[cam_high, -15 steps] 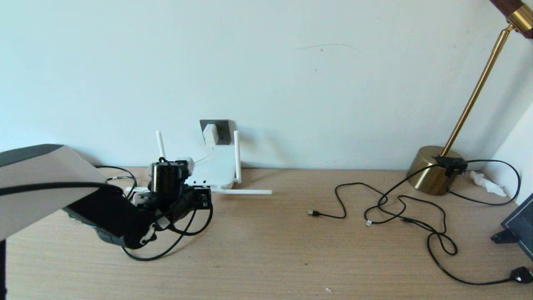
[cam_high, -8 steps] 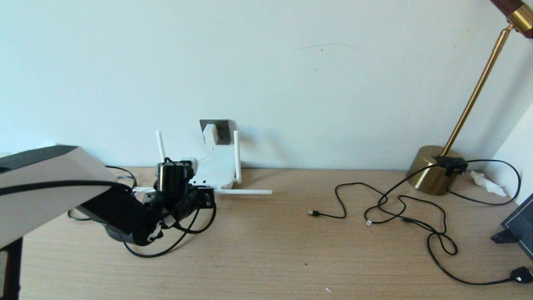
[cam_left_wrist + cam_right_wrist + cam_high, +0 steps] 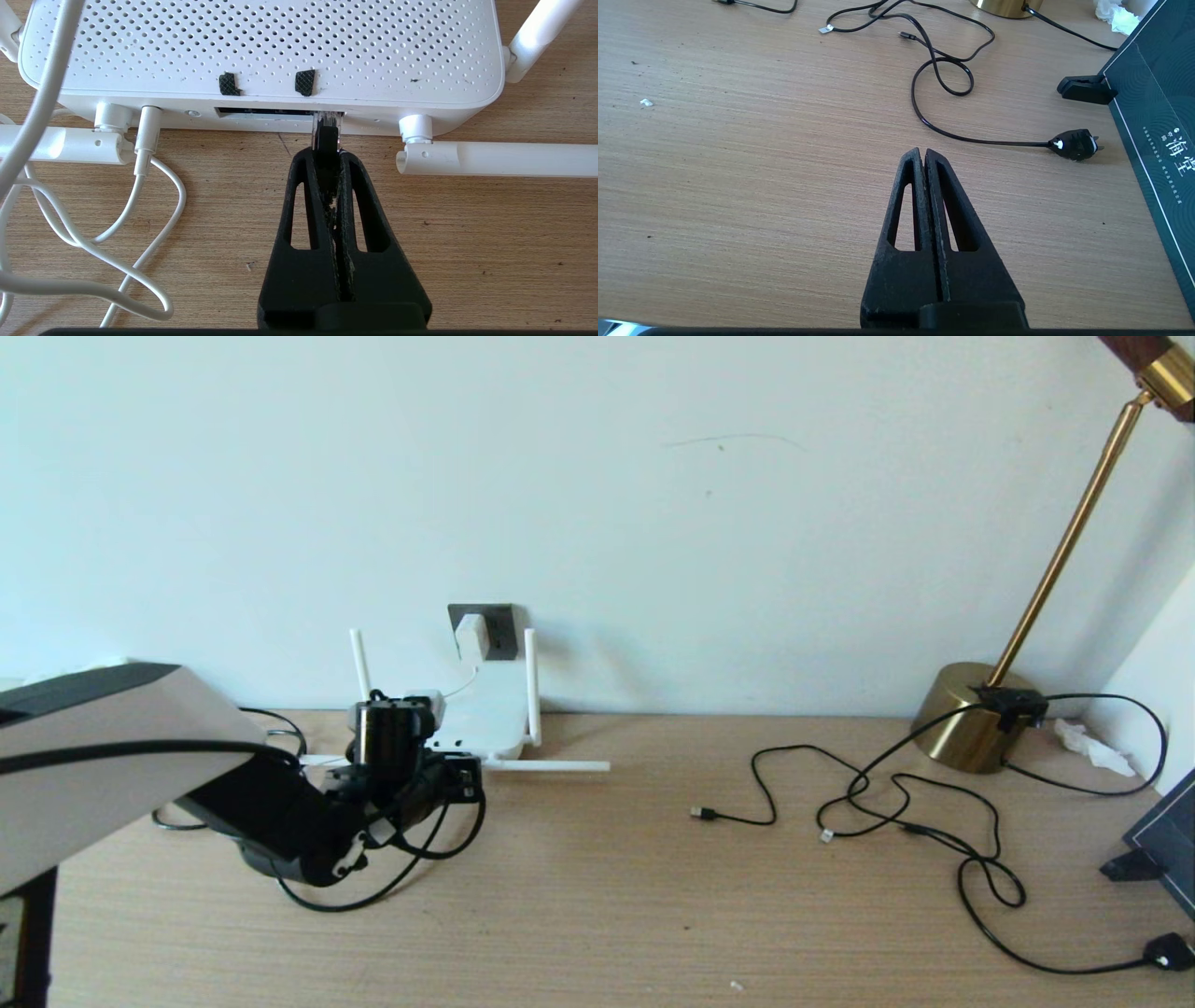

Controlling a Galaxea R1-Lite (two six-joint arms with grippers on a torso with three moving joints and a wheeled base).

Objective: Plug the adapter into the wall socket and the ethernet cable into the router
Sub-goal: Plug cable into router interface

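The white router [image 3: 261, 46] lies flat near the wall, its dark port slot [image 3: 261, 112] facing my left gripper [image 3: 325, 153]. That gripper is shut on the black plug of the ethernet cable [image 3: 325, 135]. The plug's clear tip sits at the right end of the port slot, how deep I cannot tell. In the head view the router [image 3: 490, 714] is just beyond my left arm [image 3: 280, 812]. The white adapter [image 3: 471, 635] sits in the dark grey wall socket [image 3: 499, 627]. My right gripper [image 3: 923, 151] is shut and empty, low over bare table.
White cord [image 3: 140, 224] loops on the table beside the router, and two antennas [image 3: 551, 765] lie flat. At the right are a brass lamp base [image 3: 971, 714], its thin black cord [image 3: 971, 868] and plug [image 3: 1076, 144], a USB cable [image 3: 738, 817] and a dark box [image 3: 1153, 116].
My left arm has moved a little forward and right, toward the router's edge, over the last second. It has barely moved in the last half second.
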